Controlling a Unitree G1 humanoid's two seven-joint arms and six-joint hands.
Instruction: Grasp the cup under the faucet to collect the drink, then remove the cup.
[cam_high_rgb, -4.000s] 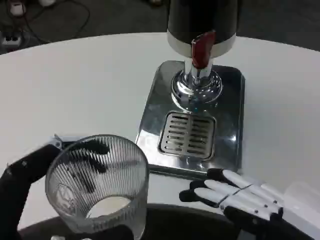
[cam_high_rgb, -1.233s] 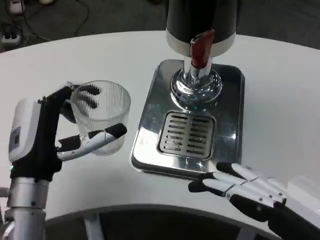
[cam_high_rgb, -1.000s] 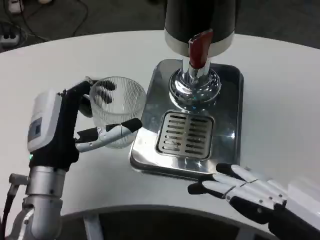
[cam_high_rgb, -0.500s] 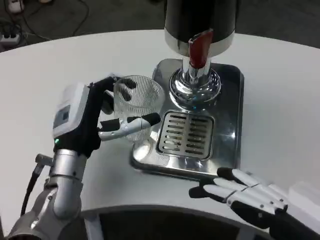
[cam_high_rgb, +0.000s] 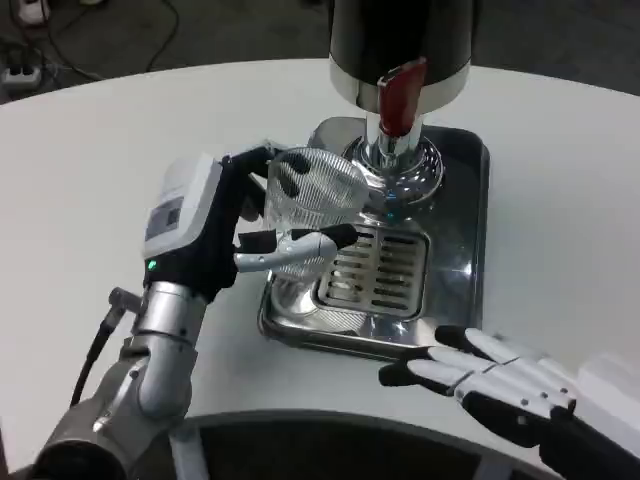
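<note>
Left hand (cam_high_rgb: 215, 235) gripping ribbed glass cup (cam_high_rgb: 312, 210) over drip tray (cam_high_rgb: 462, 250), 8 o'clock of faucet (cam_high_rgb: 398, 130) | right hand (cam_high_rgb: 490, 385) empty, fingers spread, above table (cam_high_rgb: 100, 160)

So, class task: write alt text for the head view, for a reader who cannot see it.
The robot's left hand holds a clear ribbed cup over the left edge of a steel drip tray, beside the chrome faucet with its red lever. The right hand is held above the white table in front of the tray, fingers apart.
</note>
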